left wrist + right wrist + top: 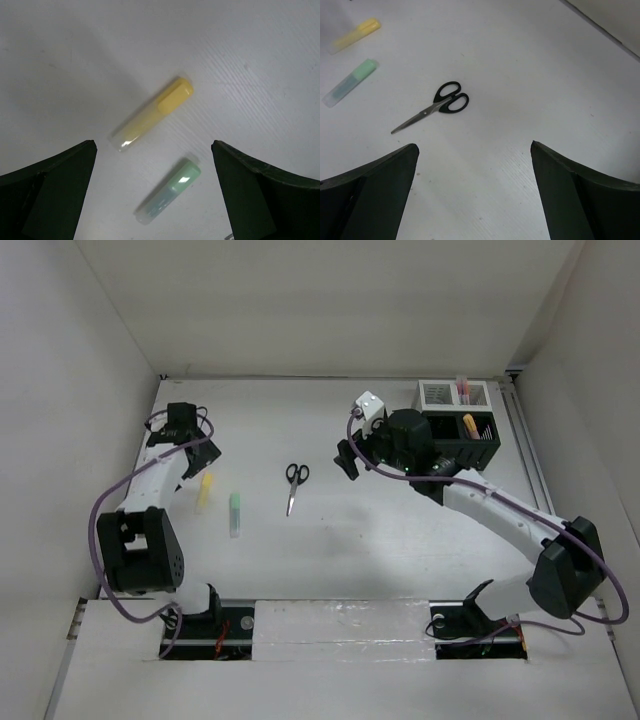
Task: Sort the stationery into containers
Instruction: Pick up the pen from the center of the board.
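Observation:
Black-handled scissors (296,485) lie shut on the white table, also in the right wrist view (432,106). A yellow-orange highlighter (204,490) and a green highlighter (235,512) lie side by side at the left. My left gripper (198,452) is open and empty just above and behind them; both show between its fingers, the yellow one (152,114) and the green one (168,190). My right gripper (347,459) is open and empty, hovering right of the scissors. The black mesh organiser (462,440) holds an orange highlighter (469,425). The white mesh box (440,394) holds reddish pens (462,388).
The containers stand at the far right by the side wall. White walls enclose the table at the left, back and right. The yellow highlighter (356,35) and the green highlighter (350,82) show far left in the right wrist view.

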Robot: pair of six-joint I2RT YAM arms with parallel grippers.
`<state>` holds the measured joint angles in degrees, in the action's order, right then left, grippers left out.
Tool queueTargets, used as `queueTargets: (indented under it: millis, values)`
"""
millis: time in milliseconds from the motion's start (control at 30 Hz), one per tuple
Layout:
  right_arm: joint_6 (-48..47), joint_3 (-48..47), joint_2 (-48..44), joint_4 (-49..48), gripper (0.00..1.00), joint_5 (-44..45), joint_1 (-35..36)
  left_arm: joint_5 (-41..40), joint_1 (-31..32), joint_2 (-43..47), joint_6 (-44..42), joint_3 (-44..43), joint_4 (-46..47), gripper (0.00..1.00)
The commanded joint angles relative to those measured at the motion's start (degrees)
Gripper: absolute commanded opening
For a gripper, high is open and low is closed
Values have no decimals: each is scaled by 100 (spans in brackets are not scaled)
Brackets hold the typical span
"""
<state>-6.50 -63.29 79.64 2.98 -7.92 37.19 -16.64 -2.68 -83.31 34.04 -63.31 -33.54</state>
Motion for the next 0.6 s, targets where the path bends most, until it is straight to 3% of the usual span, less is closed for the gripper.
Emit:
queueTargets:
  millis: [0, 233, 567]
  values:
    - [-97, -289, -1, -70, 100, -78, -45, 38, -259, -571, -230, -506, -66, 99]
    - [-97, -289, -1, -70, 100, -201, 7, 179, -330, -1873, -468, -1245, -197, 91]
    - [-149, -342, 289, -123, 100, -254, 60, 547, -330, -1566, -644, -736, 146, 91]
